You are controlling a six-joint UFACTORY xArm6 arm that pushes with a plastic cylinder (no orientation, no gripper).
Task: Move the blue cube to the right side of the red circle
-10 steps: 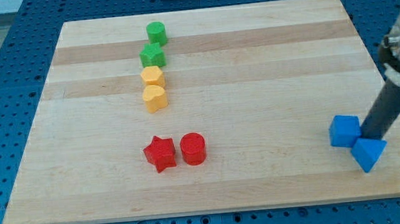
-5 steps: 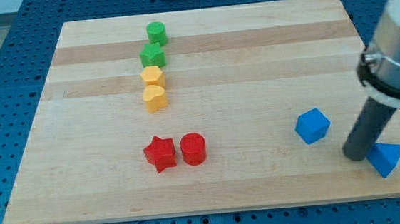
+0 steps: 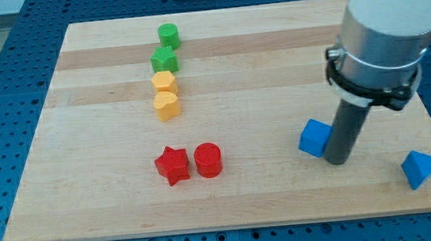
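The blue cube (image 3: 315,137) has slid left since the earlier frame, and my tip (image 3: 336,160) has followed, now touching the cube's right side. The blue triangular block (image 3: 420,168) stays behind near the tabletop's (image 3: 271,47) right edge. The cube sits well right of the red cylinder (image 3: 208,159) (the red star (image 3: 173,165) just beside it). No jaws here, only a rod.
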